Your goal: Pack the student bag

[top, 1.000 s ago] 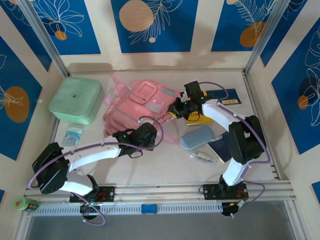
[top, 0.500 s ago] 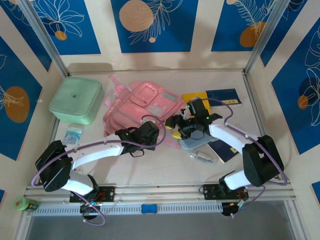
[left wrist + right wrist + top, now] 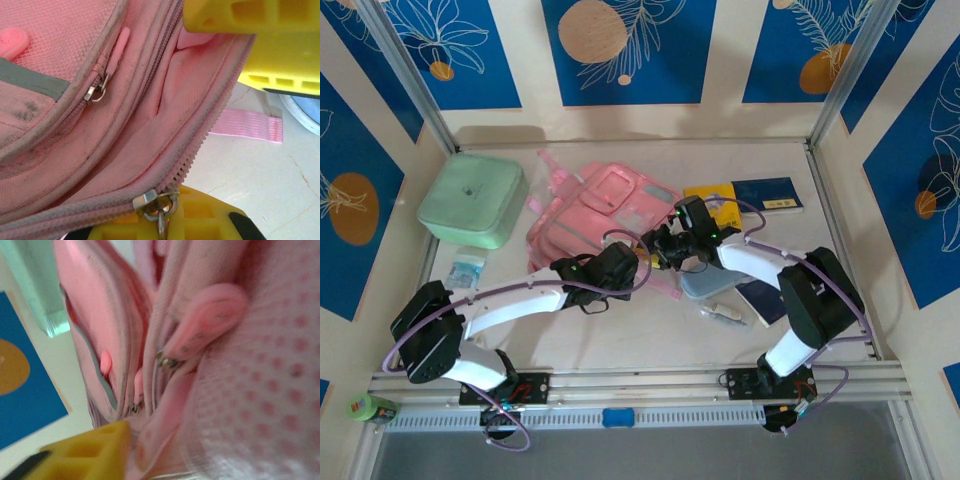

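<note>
1. The student bag (image 3: 590, 215) is big and pink. It lies flat on the bench (image 3: 650, 330), near the middle and toward the back.
2. A green box (image 3: 472, 200) sits to the left of the bag. A yellow book (image 3: 712, 195) lies to its right.
3. The left tool (image 3: 625, 260) is at the bag's near right corner. It is closed tight and pinches the bag's zip edge.
4. In the left wrist view, the yellow fingers of the left tool (image 3: 200, 125) are at the bottom, on the bag's zip edge, and those of the right tool are at the top right. The pink cloth runs between them.
5. The bag's mouth gapes a little there, and its pink inside shows. A small pink strap loop (image 3: 247, 125) sticks out onto the bench.
6. The right tool (image 3: 658, 245) is at the bag's right edge, just beside the left tool. It points at the bag.
7. In the right wrist view the bag is very close. One yellow finger (image 3: 85, 450) sits low, right by the cloth.
8. The right tool is partly open and closing.
9. A grey-blue pencil case (image 3: 715, 282) lies under the right arm, near the bag's corner.
</note>
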